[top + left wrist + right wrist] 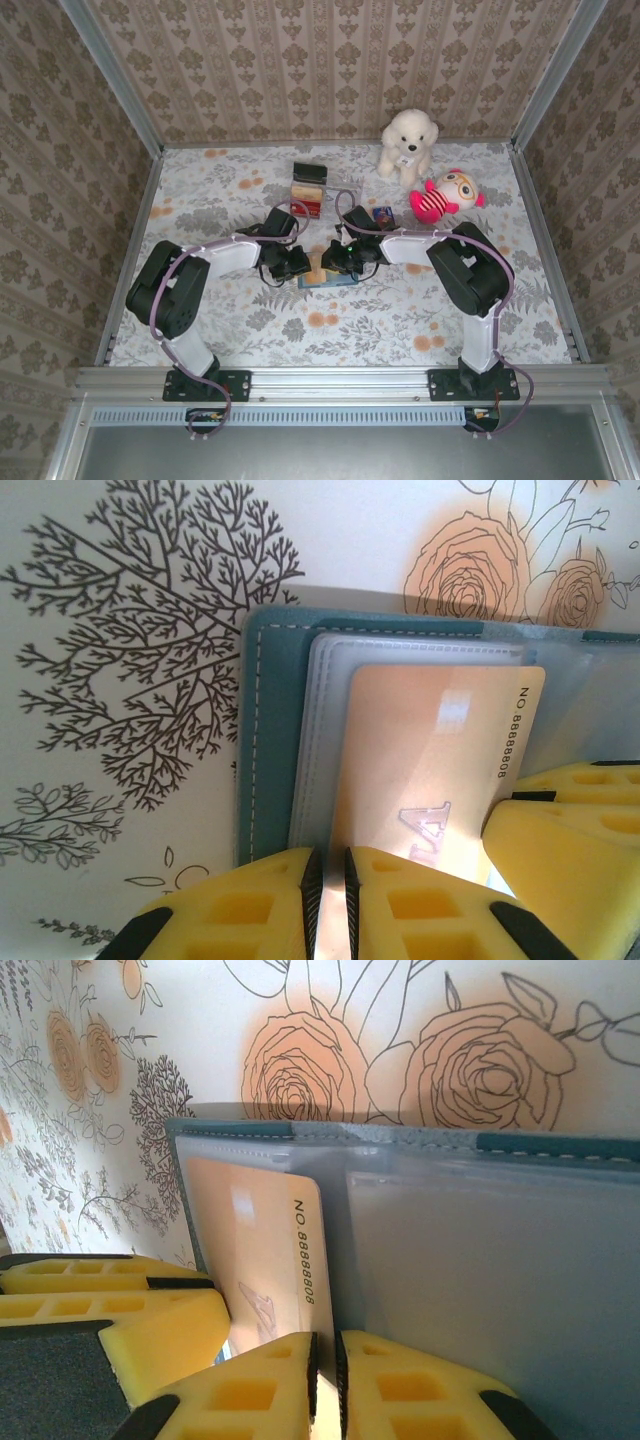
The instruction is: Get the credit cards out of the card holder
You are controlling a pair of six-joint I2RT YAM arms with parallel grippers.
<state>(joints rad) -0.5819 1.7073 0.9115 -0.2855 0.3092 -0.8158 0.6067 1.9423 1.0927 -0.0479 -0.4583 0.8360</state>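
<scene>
The left gripper and right gripper had fingers nearly together. The credit card seemed stiff, slippery; its bare edge suited pinching.

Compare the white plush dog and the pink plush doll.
Colour: the white plush dog is all white, while the pink plush doll is pink with a pale face.
Pose: the dog sits upright, and the doll lies on its side.
Place: the dog is further back, the doll further forward.
Both are soft toys on the table's right side.
</scene>
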